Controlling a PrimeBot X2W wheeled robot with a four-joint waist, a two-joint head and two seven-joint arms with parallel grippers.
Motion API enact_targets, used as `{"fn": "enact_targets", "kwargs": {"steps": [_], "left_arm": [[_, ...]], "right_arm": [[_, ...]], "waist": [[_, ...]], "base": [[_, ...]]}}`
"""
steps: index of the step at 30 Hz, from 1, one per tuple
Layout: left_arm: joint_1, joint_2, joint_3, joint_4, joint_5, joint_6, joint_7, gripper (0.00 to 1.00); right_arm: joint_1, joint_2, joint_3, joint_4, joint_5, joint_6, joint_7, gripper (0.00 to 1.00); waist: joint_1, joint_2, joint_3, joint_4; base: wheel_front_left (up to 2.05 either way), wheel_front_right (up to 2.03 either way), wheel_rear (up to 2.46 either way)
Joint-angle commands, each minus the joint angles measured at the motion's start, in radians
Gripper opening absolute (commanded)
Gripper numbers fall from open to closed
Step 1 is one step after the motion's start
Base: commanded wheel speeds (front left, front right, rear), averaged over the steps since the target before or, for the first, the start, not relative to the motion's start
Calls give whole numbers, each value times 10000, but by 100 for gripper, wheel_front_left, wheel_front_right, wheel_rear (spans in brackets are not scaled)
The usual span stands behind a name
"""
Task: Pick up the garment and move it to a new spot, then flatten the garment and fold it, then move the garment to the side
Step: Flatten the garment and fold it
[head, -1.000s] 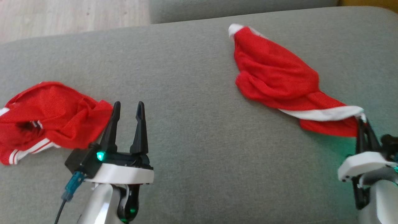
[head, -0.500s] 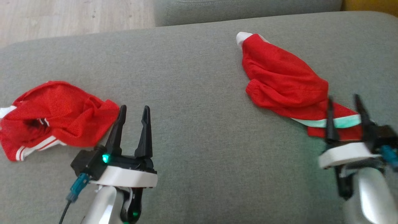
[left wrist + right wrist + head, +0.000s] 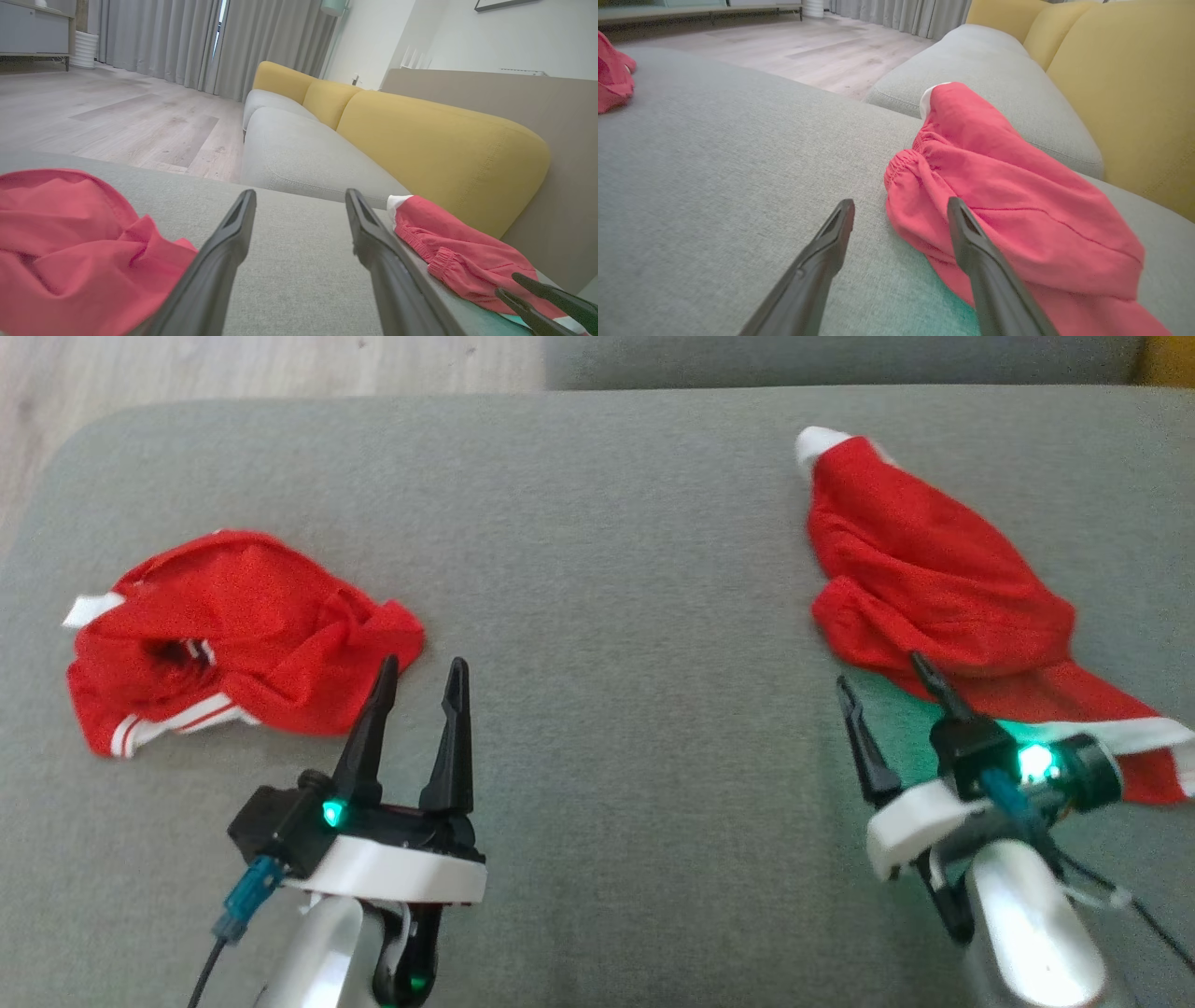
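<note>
Two red garments [image 3: 245, 621] [image 3: 934, 581] on grey sofa [image 3: 607, 523]

the grey cushion [image 3: 616, 579] lies bare down its middle from far edge to near edge, with a red garment [image 3: 934, 588] heaped toward its right edge and a second red garment [image 3: 252, 625] toward its left edge.

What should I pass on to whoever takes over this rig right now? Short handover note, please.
Left gripper: open, empty, beside the left garment, which lies crumpled on the grey cushion.
Right gripper: open, empty, at the near edge of the right garment.
Done: the right garment's white-banded end has just been released, so the move to a new spot looks finished.
Left: flatten it (it lies bunched), fold it, move it aside.
</note>
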Motion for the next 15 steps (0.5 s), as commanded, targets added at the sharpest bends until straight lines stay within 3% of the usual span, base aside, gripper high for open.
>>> {"fn": "enact_targets", "kwargs": {"steps": [1,9,15], "left_arm": [[-345,39,277,-292,-54,-24,-51,100],[-488,39,24,-324,-216,-14,-51,100],[-646,39,-9,-298,-225,-20,-51,100]], "right_arm": [[-533,-37,138,-190,-141,-7,32,100],[-1849,-37,-564,1207,-1682,-7,273,100],[-2412,-37,-1274,2141,-2149,-7,301,100]], "waist": [[0,0,171,225],[0,0,710,710],[0,0,871,837]], "base": [[0,0,0],[0,0,0],[0,0,0]]}}
